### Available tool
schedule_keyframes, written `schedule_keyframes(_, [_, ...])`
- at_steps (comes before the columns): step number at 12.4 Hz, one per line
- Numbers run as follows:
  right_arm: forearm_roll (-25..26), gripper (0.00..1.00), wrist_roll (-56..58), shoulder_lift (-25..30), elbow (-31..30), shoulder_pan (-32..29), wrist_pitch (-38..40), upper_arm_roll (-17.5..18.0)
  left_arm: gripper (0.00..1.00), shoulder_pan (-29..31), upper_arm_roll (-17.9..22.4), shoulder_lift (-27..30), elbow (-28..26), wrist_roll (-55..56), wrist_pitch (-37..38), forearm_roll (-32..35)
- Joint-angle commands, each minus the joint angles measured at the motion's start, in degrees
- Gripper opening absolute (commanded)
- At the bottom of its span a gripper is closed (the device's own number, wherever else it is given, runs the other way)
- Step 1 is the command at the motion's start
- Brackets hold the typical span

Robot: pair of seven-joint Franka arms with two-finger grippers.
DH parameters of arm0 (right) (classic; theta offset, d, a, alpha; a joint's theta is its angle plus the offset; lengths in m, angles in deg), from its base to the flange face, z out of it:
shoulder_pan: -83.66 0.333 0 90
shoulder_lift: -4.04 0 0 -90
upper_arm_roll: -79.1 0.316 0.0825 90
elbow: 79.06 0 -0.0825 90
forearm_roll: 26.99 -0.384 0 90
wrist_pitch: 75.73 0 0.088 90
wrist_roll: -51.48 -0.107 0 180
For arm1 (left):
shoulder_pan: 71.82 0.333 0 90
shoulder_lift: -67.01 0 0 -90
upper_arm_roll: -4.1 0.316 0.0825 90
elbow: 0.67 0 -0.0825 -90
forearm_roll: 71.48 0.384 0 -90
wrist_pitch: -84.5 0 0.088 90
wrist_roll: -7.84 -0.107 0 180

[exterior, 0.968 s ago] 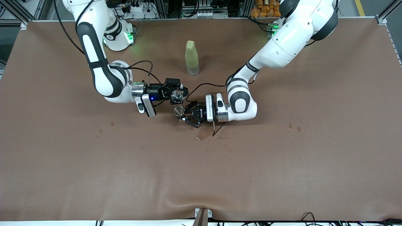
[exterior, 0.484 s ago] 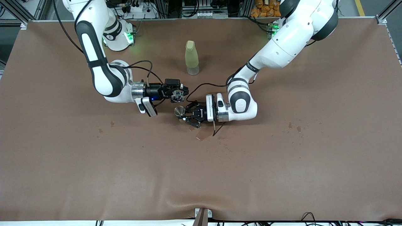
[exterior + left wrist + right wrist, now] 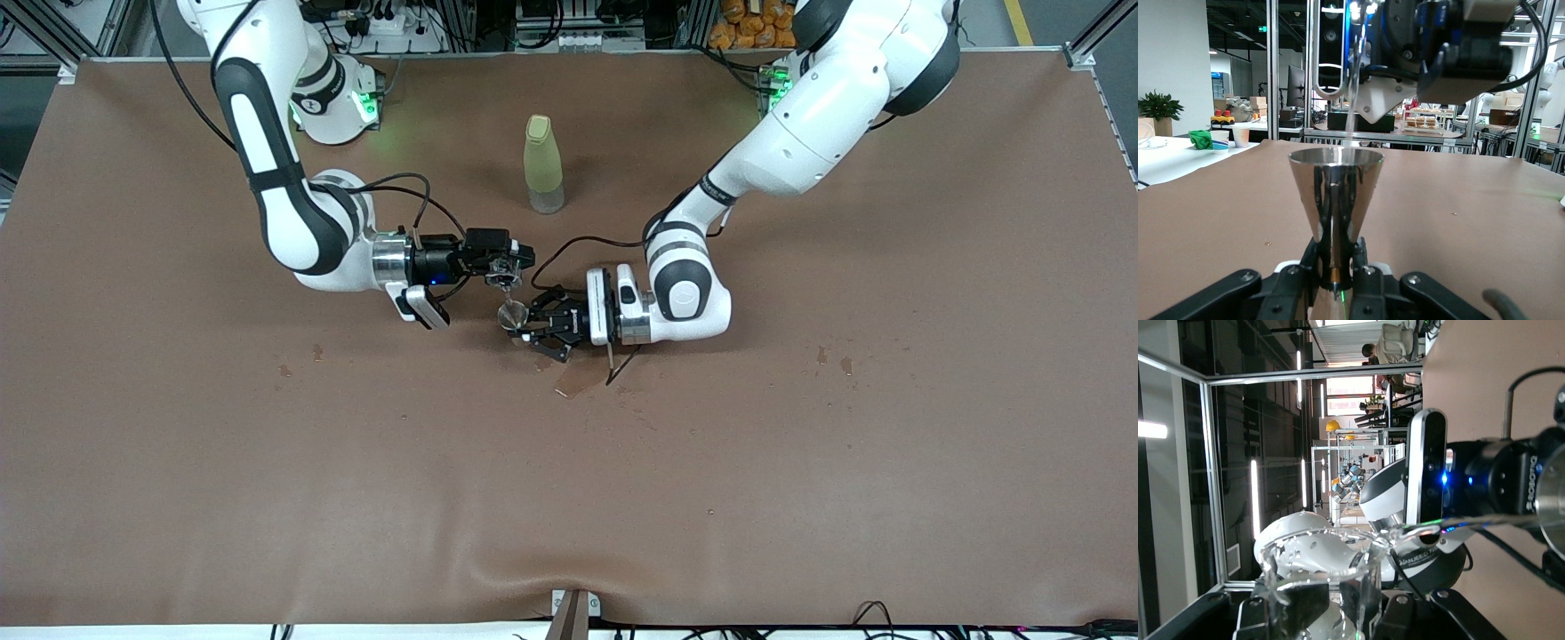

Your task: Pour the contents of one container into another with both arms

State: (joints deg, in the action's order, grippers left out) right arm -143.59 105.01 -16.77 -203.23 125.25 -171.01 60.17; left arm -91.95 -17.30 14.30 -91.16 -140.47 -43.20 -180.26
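My right gripper [image 3: 504, 264] is shut on the tiny clear glass cup [image 3: 503, 272], which is tipped over on its side above the table's middle. A thin stream of liquid [image 3: 1352, 100] falls from it into the grey metal cone cup [image 3: 511, 315]. That metal cup stands upright just below the glass, and my left gripper [image 3: 532, 325] is shut on its narrow foot. In the left wrist view the metal cup [image 3: 1335, 200] fills the centre above my left gripper [image 3: 1336, 275], with the right gripper [image 3: 1438, 47] above it. The right wrist view shows the glass cup [image 3: 1325, 577] in my right gripper [image 3: 1328, 610].
A tall pale yellow-green bottle [image 3: 543, 164] stands farther from the front camera than both grippers. A small wet patch [image 3: 578, 382] lies on the brown table cover [image 3: 800, 462] under the left wrist. Small stains dot the cover.
The right gripper has rolled, tipping the glass cup over the metal cup, and a stream now falls. The left gripper with the metal cup has shifted slightly.
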Motion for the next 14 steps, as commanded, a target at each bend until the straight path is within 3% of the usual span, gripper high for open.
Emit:
schedule_keyframes(1, [0.14,0.0,-4.57,1.92,-0.73,-0.02,-0.17,0.11,0.0,0.89,-0.75,0.95,-1.44,-1.9,1.05,-2.05])
schedule_keyframes(14, [0.05,0.0,-23.38,1.48,0.59,-0.72,2.29,0.11,0.0,1.06,-0.92,1.39,-2.41,-1.81,1.49,-2.05])
